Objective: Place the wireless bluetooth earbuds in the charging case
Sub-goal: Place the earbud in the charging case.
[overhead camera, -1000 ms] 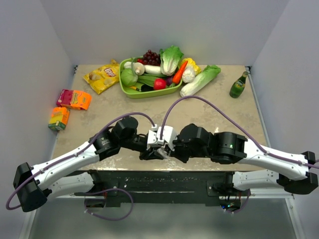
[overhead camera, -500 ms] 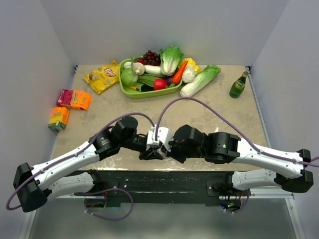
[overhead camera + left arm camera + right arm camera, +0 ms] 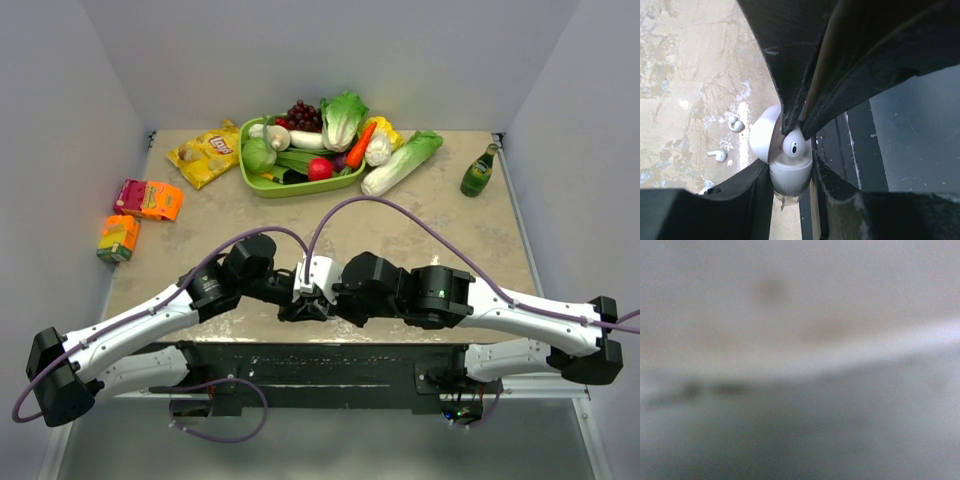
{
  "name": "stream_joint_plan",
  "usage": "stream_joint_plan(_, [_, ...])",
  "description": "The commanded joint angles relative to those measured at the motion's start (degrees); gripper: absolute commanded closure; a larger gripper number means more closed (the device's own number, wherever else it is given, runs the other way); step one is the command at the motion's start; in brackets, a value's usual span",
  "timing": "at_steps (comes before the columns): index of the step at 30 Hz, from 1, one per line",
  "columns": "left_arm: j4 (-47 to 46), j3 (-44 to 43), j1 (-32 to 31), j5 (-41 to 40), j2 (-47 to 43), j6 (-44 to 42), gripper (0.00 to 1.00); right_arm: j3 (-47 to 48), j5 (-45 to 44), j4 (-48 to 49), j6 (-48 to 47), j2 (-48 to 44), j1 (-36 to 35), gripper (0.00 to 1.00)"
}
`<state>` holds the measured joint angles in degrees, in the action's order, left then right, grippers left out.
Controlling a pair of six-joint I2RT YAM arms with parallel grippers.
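Observation:
In the left wrist view my left gripper (image 3: 791, 181) is shut on the white charging case (image 3: 789, 180), which stands upright with its lid (image 3: 761, 136) swung open to the left. From above, the two dark fingers of my right gripper (image 3: 794, 132) pinch one white earbud (image 3: 795, 146) that sits at the case's mouth. Two more earbuds (image 3: 735, 123) (image 3: 717, 155) lie loose on the table to the left. In the top view both grippers (image 3: 300, 305) (image 3: 326, 293) meet at the table's near edge. The right wrist view is a grey blur.
A green tray (image 3: 250, 181) of vegetables stands at the back, with a chips bag (image 3: 205, 152) on its left and a romaine head (image 3: 402, 160) and green bottle (image 3: 479, 171) on its right. Two small cartons (image 3: 148, 199) (image 3: 118, 238) lie at the far left.
My right arm has slid left, bringing its wrist closer over the left gripper and the case. The left arm has stayed where it was.

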<state>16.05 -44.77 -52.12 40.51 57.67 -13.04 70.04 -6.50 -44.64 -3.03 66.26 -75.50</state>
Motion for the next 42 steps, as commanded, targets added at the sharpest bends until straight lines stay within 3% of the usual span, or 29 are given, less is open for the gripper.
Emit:
stream_joint_plan(1, [-5.59,-0.93,0.09,2.9,-1.51,-0.85,1.0,0.62,-0.44,1.31,-0.66,1.42,-0.87,1.0])
stream_joint_plan(4, [-5.86,-0.84,0.09,2.99,-1.25,-0.85,1.0,0.36,-0.79,1.84,-0.58,1.5,-0.87,0.98])
stream_joint_plan(9, [-7.0,-0.49,0.0,3.08,-0.89,-0.59,1.0,0.27,-1.67,2.45,0.04,1.33,-0.87,0.81])
stream_joint_plan(26, [-8.93,0.3,0.17,0.98,-0.72,1.08,1.0,2.11,-9.05,3.07,2.59,-4.19,-0.87,0.58])
stream_joint_plan(33, [-12.88,2.14,0.53,-3.51,-1.07,4.95,1.0,1.69,-20.55,7.18,9.96,-17.27,-0.78,0.46])
stream_joint_plan(34, [-13.67,2.41,0.53,-3.77,-0.98,6.17,1.0,0.9,-25.79,8.16,11.1,-18.52,-0.78,0.45])
stream_joint_plan(37, [-18.42,3.81,0.53,-4.83,-0.98,9.33,1.0,-3.85,-38.17,11.59,16.55,-23.18,-0.87,0.42])
stream_joint_plan(42, [-31.94,10.04,0.53,-8.95,-3.69,16.19,1.0,-15.1,-47.71,16.51,25.77,-26.8,-0.87,0.41])
